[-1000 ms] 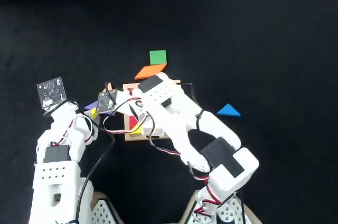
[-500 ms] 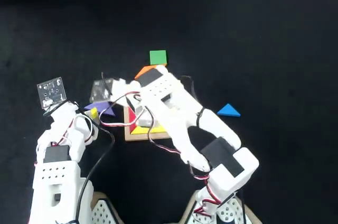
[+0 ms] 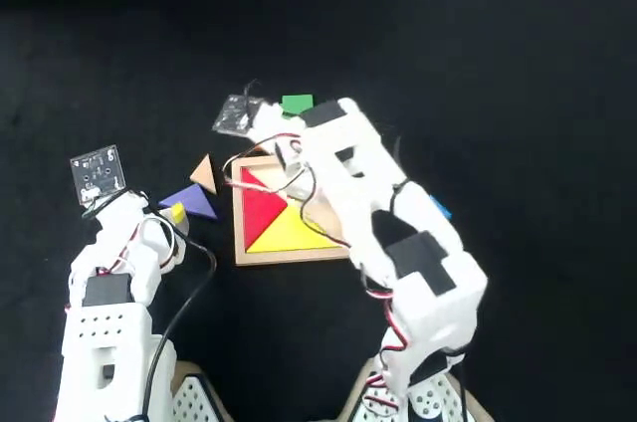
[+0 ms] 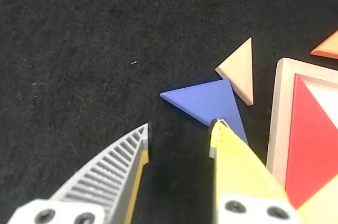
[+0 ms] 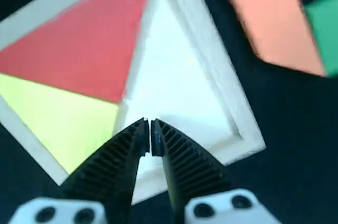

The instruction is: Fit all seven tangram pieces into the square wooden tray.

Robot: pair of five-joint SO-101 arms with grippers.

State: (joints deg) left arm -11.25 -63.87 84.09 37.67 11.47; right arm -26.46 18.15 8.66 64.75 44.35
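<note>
- Two large triangles, red [image 3: 259,211] and yellow [image 3: 297,233], now lie uncovered in the tray [image 3: 284,257]. The right arm hung low over the tray a second ago and has swung toward its far edge.
- Right gripper [image 5: 149,131]: fingers pressed together, holding nothing, above the tray's bare part, near its middle — judged a placement just finished.
- Left gripper [image 4: 179,129]: fingers parted, holding nothing, beside the tray over the purple triangle [image 3: 194,201].
- Five pieces remain outside the tray:
  - purple triangle and wooden triangle [image 3: 204,174], just beside it on the left arm's side
  - orange parallelogram [image 5: 269,23] and green square [image 3: 297,104], beyond its far edge
  - blue triangle [image 3: 439,208], on the right arm's side, mostly hidden
- Count — one tray, seven pieces, two seated.
</note>
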